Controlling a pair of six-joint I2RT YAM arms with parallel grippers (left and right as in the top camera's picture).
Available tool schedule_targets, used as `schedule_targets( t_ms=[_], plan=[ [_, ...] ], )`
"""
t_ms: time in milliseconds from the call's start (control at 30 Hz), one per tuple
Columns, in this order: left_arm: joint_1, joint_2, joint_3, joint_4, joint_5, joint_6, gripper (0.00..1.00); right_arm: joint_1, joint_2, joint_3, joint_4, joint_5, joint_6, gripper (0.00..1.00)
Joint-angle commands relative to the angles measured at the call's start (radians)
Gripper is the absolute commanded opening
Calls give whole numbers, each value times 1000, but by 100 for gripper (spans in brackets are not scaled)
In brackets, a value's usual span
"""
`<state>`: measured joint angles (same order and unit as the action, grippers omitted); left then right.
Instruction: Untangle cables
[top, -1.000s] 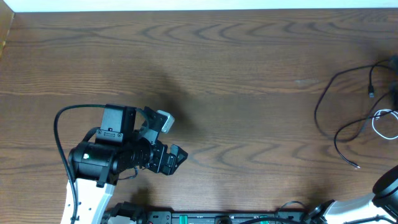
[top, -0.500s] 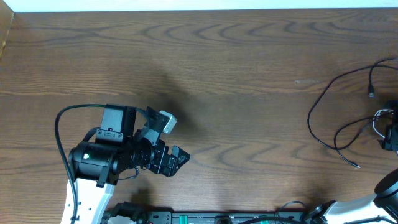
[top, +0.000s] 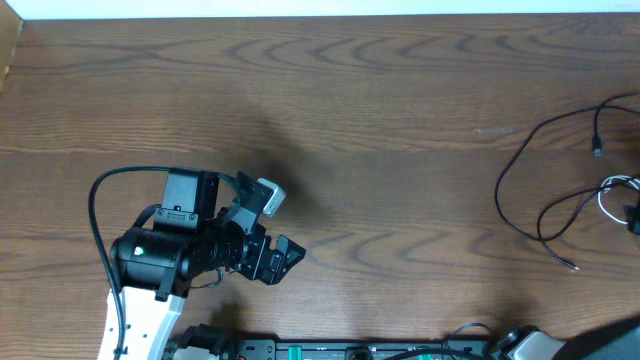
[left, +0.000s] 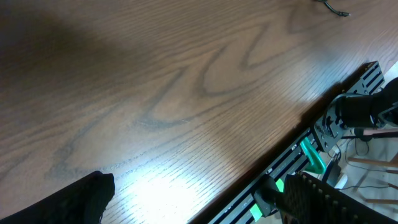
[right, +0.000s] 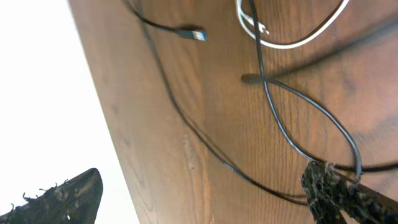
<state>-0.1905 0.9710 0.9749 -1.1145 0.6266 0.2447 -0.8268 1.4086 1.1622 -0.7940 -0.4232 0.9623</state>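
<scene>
The cables lie at the table's far right. A black cable (top: 499, 190) bends in wide loops, and a white cable (top: 606, 195) lies at the right edge. In the right wrist view, black strands (right: 186, 124) cross under a white loop (right: 292, 43), with a small plug (right: 198, 34) beside them. My right gripper (right: 205, 199) is open above them. One strand passes close to its right finger (right: 348, 196). My left gripper (top: 277, 226) is open at the lower left, far from the cables, with bare wood and part of a black rail between its fingers (left: 68, 199).
The wooden table (top: 380, 120) spreads wide between the arms. Its left corner edge (top: 12, 50) shows at top left. A black rail with green parts (left: 298, 162) runs along the near edge. The left arm's own thick black wire (top: 95, 200) arcs beside it.
The right arm came in at the right edge and drew back partly out of the overhead view. The black cable's loop shifted slightly left. The left arm has not moved.
</scene>
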Motion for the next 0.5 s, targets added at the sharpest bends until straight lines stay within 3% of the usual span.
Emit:
schedule_targets(
  t_ms=[0, 100, 300, 467],
  plan=[
    [4, 2, -3, 0, 13, 25, 93, 4, -143, 8, -71, 124, 2, 99],
    [4, 2, -3, 0, 13, 29, 93, 4, -231, 7, -155, 183, -47, 99],
    [4, -1, -3, 5, 13, 51, 93, 4, -400, 7, -191, 222, -409, 99],
    [4, -21, -2, 21, 13, 51, 93, 4, -518, 7, -205, -154, -815, 99]
  ],
)
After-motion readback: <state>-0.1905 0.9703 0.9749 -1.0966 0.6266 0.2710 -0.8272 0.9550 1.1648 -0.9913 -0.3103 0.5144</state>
